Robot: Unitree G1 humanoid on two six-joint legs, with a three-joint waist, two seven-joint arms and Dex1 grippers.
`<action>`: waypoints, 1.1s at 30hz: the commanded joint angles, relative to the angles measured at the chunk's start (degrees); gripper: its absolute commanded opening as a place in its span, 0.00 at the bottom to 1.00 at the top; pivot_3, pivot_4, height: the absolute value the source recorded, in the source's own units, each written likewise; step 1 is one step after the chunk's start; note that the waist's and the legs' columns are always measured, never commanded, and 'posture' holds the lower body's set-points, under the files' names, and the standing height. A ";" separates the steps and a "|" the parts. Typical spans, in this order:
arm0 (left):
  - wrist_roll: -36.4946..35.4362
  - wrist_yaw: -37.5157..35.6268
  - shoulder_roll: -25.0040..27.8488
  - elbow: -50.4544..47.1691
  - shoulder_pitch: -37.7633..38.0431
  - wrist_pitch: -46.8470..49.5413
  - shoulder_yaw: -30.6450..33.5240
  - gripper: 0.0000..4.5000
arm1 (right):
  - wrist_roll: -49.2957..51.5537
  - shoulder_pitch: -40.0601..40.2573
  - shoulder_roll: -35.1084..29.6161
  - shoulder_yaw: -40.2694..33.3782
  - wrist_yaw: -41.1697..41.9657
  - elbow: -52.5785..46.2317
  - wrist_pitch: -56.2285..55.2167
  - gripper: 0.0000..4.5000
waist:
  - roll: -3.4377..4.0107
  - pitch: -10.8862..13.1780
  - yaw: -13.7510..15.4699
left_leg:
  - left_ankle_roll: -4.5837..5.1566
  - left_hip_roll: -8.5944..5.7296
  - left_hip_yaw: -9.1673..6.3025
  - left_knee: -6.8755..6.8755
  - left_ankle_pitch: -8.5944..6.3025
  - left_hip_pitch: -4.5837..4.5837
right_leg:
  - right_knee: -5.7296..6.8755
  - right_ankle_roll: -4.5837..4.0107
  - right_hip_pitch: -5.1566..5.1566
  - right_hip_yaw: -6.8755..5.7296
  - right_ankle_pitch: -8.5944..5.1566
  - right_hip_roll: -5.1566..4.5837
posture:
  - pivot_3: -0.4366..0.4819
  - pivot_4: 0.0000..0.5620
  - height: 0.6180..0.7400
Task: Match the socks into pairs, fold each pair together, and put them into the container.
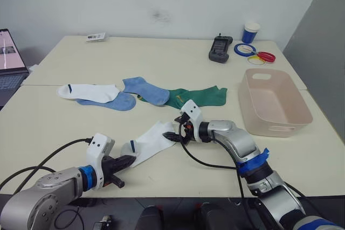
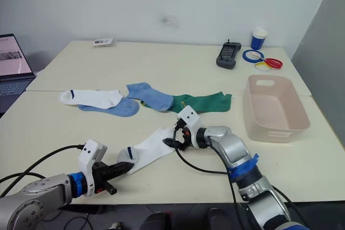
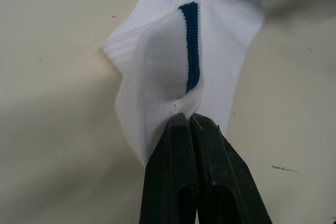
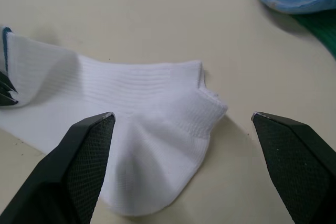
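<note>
**White sock pinched at near edge, two grippers on it**

Head views: White sock [image 1: 150,141] flat on cream table [image 1: 161,57], near edge, centre-left. Left gripper [image 1: 131,160] at its near-left end, fingers pressed together on the toe by the dark stripe. Right gripper [image 1: 171,136] at the sock's far-right end, touching or just above the fabric; cannot tell which from here. Farther back, a row of loose socks: second white sock [image 1: 89,91] leftmost, overlapping a light blue sock [image 1: 116,102]; another light blue sock [image 1: 146,90] beside it, lying over the left end of a dark green sock [image 1: 197,97]. Second green sock not made out. Pink-beige container [image 1: 274,100] on the right, well apart from the socks. Far right corner: blue paper cup [image 1: 250,32], coloured rings [image 1: 254,53], black handset [image 1: 220,48]. Laptop [image 1: 11,57] at far left.

Left wrist view: Black fingers [image 3: 178,182] clamped tight on a fold of white toe, blue stripe just beyond the tips.

Right wrist view: Fingers [image 4: 89,150] spread wide, straddling the sock's rounded end, nothing gripped.
</note>
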 commanded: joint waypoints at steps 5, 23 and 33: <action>0.24 -0.20 0.10 -0.66 0.84 -1.77 0.75 0.00 | 2.25 -1.36 0.33 -2.53 1.33 -0.82 0.53 0.50 | 0.01 0.00 0.00 | 0.00 0.01 -0.02 0.00 0.00 0.00 | -0.01 0.00 -0.01 0.05 0.00 -0.01 | 0.48 0.27 1.00; 4.81 1.46 -4.20 -0.25 -4.04 -10.19 -6.51 0.00 | 15.94 13.32 -8.60 -15.87 -4.14 -34.72 29.98 0.01 | 0.05 0.03 0.53 | 0.00 -0.08 -0.04 -0.01 0.00 -0.10 | -0.09 0.02 -0.02 0.04 -0.01 -0.13 | 0.48 0.27 1.00; 7.58 4.86 -7.17 -1.38 -2.08 -9.95 -11.40 0.00 | 20.34 20.07 -8.48 -23.06 -11.42 -44.18 40.13 0.01 | 0.06 0.03 0.02 | 0.00 -0.06 0.00 -0.10 0.00 -0.03 | -0.05 0.03 -0.06 0.02 -0.01 0.08 | 0.48 0.27 1.00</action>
